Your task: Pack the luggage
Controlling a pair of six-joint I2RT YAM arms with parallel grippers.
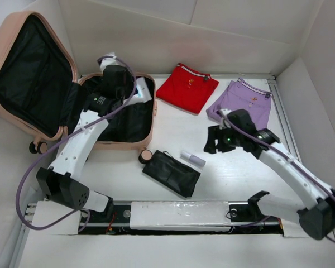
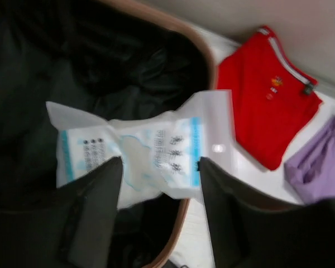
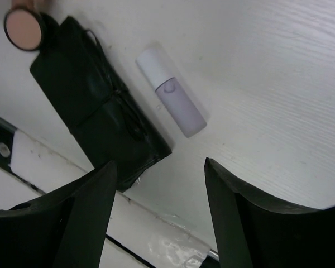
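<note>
The salmon-pink luggage [image 1: 152, 120] lies open at the left, its lid leaning back and its black lining showing. My left gripper [image 1: 123, 84] hangs over the lower half near the right rim [image 2: 209, 61]. A white and blue packet [image 2: 151, 151] is in the air over the luggage and that rim, just beyond my left gripper's tips [image 2: 159, 162], whose jaws stand apart. My right gripper [image 1: 215, 139] hovers open over the table, empty, above a lilac bottle [image 3: 170, 92] and a flat black pouch [image 3: 89, 106].
A folded red garment [image 1: 187, 86] and a folded purple garment [image 1: 243, 100] lie at the back of the table. A round peach compact [image 1: 146, 156] sits by the pouch [image 1: 171, 173]. White walls enclose the table at the back and right.
</note>
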